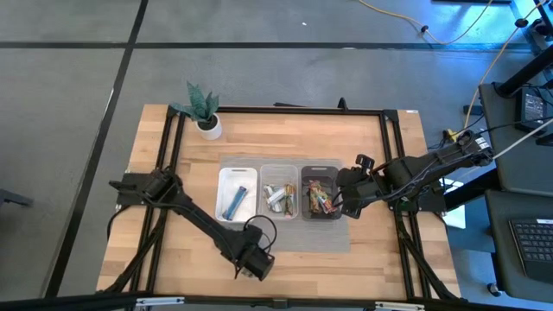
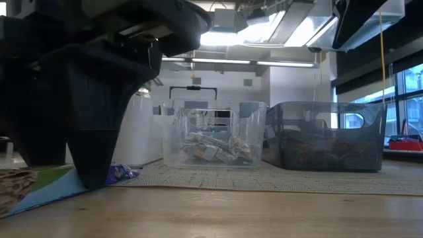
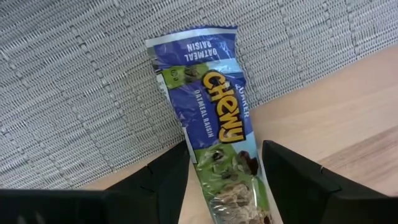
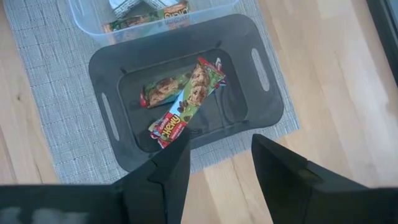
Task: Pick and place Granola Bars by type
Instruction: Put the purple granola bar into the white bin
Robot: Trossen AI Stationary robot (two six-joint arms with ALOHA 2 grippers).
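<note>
Between left hand (image 3: 224, 180) fingers: blue bar (image 3: 214, 118)

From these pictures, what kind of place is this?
Probably a robotics lab or workshop: the wooden table stands on grey floor, a desk with a keyboard sits beside it, and ceiling strip lights show behind.

Table (image 1: 173, 250): pale wood, smooth, satin finish. Mat (image 3: 74, 93): grey woven cloth, coarse weave. Blue granola bar (image 3: 214, 118): glossy foil wrapper; dark tray (image 4: 261, 99): smooth matt plastic.
</note>
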